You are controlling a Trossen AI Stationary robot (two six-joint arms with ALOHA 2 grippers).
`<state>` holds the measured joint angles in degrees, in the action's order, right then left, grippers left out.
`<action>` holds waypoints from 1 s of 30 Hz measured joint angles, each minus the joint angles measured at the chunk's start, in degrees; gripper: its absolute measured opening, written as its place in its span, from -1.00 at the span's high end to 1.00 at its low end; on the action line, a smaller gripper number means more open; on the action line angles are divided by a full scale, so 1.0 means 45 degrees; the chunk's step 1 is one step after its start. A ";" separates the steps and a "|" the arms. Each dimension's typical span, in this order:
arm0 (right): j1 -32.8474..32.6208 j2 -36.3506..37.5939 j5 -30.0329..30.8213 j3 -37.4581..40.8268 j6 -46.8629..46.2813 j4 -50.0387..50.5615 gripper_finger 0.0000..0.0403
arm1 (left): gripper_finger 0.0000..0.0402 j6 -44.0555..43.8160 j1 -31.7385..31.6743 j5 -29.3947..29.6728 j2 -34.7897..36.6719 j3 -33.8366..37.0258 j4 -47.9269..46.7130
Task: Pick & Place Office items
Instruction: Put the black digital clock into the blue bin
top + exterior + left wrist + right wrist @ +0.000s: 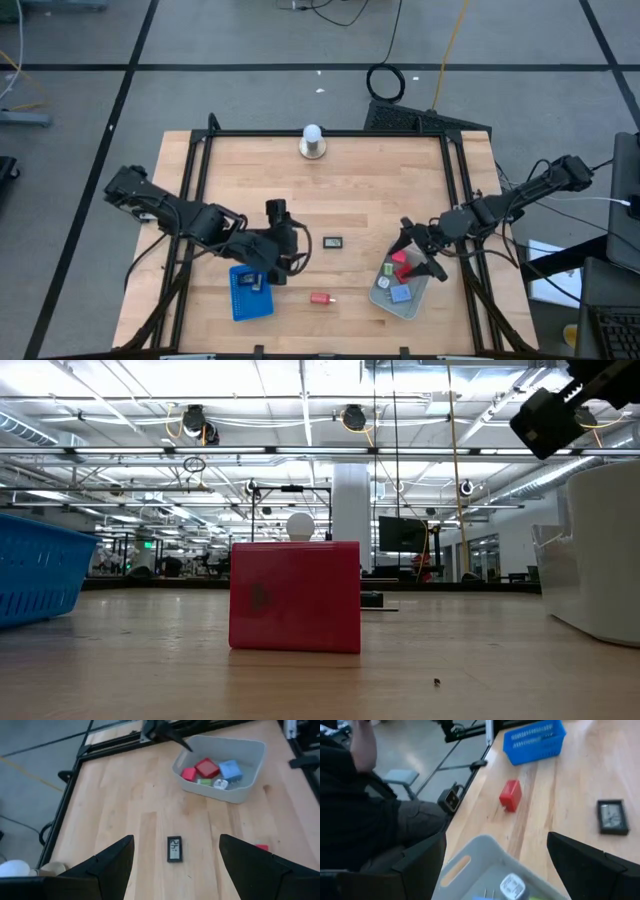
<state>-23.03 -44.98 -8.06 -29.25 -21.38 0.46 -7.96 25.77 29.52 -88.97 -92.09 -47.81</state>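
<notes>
**Q:** What's hard to read?

**A:** The contents of the flat blue perforated tray point(250, 292): something small and dark lies in it, half under my left gripper point(283, 262). In the low view a red block point(295, 597) fills the middle and hides most of the table behind it. Of the white ball on its round metal base point(313, 142), only the ball top shows there.

**Q:** The office items?

**A:** That small red plastic block point(320, 298) sits alone on the wood near the front edge, between tray and bin. A black rectangle with a pale label point(174, 849) lies flat mid-table, just ahead of my left fingers point(107, 865). In the clear grey plastic bin point(248, 777): two red blocks, a light-blue block point(230, 769), a green bit, a silvery-white bit point(220, 783).

**Q:** Your fingers?

**A:** Both pairs spread, grasping nothing. Left gripper beside the tray; right gripper point(418, 257) over the bin's far end.

**Q:** Surroundings?

**A:** Pale wooden tabletop point(370, 190) in a black frame, grey tiled floor, cables. A hall with ceiling lights beyond. A seated person in dark clothes point(360, 815) shows past the table edge in the right wrist view.
</notes>
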 joint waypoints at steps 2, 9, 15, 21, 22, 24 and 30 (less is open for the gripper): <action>0.0118 -0.0042 0.0148 -0.0164 0.0054 0.0012 -0.68 | -0.46 0.0054 0.0105 0.0054 0.0220 0.0000 -0.0008; 0.0754 -0.0414 0.0149 -0.1106 0.0857 0.0094 -0.68 | -0.46 0.0472 0.0233 0.0150 0.1097 -0.0010 -0.0418; 0.1484 -0.1139 0.0978 -0.2381 0.2358 -0.0358 -0.68 | -0.46 0.0067 -0.0260 0.0492 0.1686 -0.0010 -0.2384; 0.2005 -0.1122 0.2594 -0.2654 0.4244 -0.3287 -0.68 | -0.46 0.0926 -0.2322 -0.1542 0.1486 0.0005 -0.2690; 0.2058 -0.1070 0.2876 -0.2654 0.4561 -0.3797 -0.68 | -0.46 0.1263 -0.2710 -0.2108 0.1424 0.0005 -0.2702; 0.2120 -0.0956 0.3351 -0.2654 0.5080 -0.4520 -0.68 | -0.46 0.1817 -0.3624 -0.3316 0.1186 0.0005 -0.2682; 0.2124 -0.0716 0.4192 -0.2654 0.5974 -0.5834 -0.68 | -0.46 0.3259 -0.5940 -0.6026 0.0869 0.0005 -0.2657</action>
<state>-13.47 -48.20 10.81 -41.19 5.50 -25.79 6.70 -0.96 2.40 -85.06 -92.07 -59.77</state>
